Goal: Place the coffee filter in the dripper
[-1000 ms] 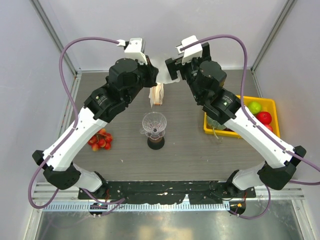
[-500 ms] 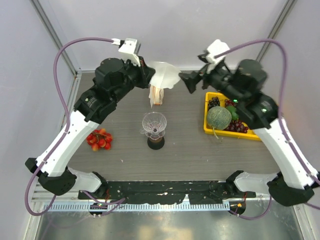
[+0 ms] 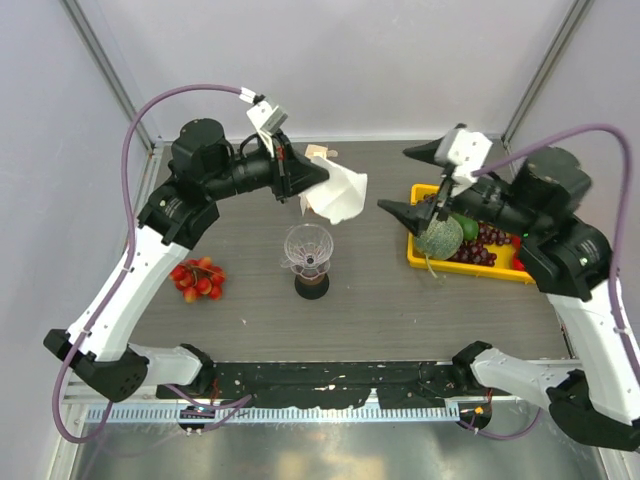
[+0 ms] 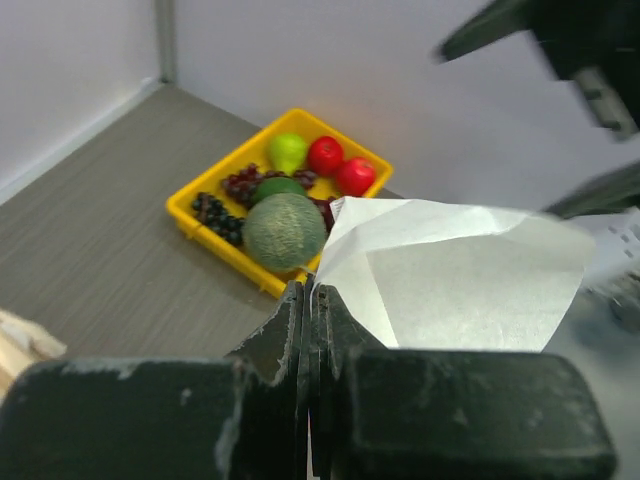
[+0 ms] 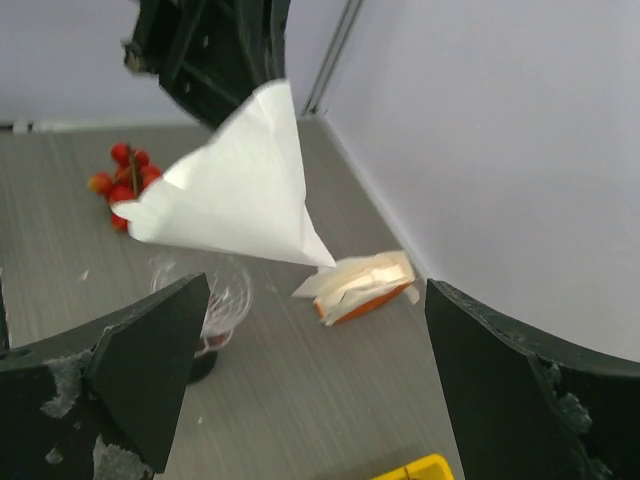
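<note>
Left wrist: tool (image 4: 306, 292) seemingly pinches coffee filter (image 4: 460, 275).

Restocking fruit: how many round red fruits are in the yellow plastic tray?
2. Both at the far end of the yellow plastic tray: one round red fruit beside the pale green fruit, the other right of it. The white paper coffee filter may hide more.

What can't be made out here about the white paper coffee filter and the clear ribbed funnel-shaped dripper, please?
- Right wrist view: the dripper is partly behind the right gripper finger, and faint.
- Left wrist view: the dripper is out of frame; gripper and filter fill the foreground.
</note>
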Motion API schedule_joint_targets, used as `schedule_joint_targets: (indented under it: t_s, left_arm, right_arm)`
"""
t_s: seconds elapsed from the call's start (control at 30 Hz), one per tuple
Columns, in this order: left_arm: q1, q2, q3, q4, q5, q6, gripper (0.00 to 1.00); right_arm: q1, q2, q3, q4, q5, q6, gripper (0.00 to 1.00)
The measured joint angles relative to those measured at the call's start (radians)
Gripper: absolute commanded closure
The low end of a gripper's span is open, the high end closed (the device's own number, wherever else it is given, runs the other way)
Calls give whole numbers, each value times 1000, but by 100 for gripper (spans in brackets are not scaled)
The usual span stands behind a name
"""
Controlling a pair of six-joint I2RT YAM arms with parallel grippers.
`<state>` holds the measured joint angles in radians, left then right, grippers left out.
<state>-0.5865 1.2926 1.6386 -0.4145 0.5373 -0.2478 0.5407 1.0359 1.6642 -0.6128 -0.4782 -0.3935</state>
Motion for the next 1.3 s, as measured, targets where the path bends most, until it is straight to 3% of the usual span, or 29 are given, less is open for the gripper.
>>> schedule_joint_targets:
  t_s: [0.27, 0.5, 0.8, 1.0, 1.07, 1.1, 1.13, 1.17, 1.2, 1.3]
  left_arm:
    - [0, 3, -6, 87, 355, 30, 100]
    - [-10, 45, 42, 72, 454, 83, 100]
    - [-45, 66, 101, -80, 451, 274, 100]
    - [-72, 68, 141, -150, 433, 368, 100]
    - [-74, 68, 143, -158, 423, 380, 100]
    - [-74, 68, 143, -163, 419, 384, 100]
    - [-74, 68, 143, -165, 415, 387, 100]
    - [-74, 68, 143, -166, 411, 387, 100]
    - [-74, 68, 143, -166, 407, 387, 100]
    - [-74, 68, 143, -170, 404, 392, 100]
  right_arm:
    - [14, 116, -11, -209, -162, -133, 3]
    - [93, 141, 14, -269, -198, -171, 0]
    - [145, 143, 27, -295, -203, -164, 27]
    - [145, 165, 38, -290, -204, -134, 55]
    - [145, 173, 39, -288, -203, -130, 59]
    - [146, 175, 39, -288, -203, -128, 59]
    - [146, 175, 39, -288, -202, -127, 51]
    - [146, 176, 39, -287, -201, -126, 42]
    - [148, 175, 39, -286, -200, -124, 26]
    - [151, 175, 42, -285, -195, -123, 24]
